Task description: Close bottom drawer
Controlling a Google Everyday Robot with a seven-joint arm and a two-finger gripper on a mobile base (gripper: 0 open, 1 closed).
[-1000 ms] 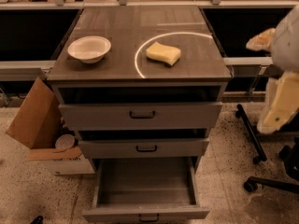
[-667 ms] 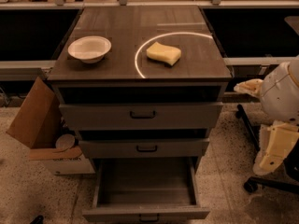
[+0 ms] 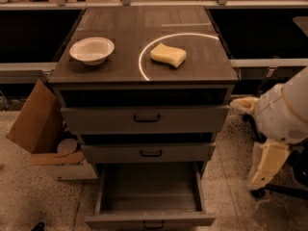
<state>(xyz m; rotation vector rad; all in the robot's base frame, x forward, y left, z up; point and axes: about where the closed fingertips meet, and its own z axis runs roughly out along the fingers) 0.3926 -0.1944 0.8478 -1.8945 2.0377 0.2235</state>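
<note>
- While pulled far out: one bottom drawer [image 3: 120, 220], lowest of three.
- One bowl [image 3: 92, 49], one sponge [image 3: 168, 55] on cabinet top [image 3: 120, 25].
- One gripper [image 3: 266, 165] low at right, clear of cabinet — wide open, holding nothing.

No text, label, brand, number or sign can be read on any surface in view. The claw [image 3: 267, 163] hangs at the right edge of the view, to the right of the open bottom drawer [image 3: 149, 192] and apart from it.
</note>
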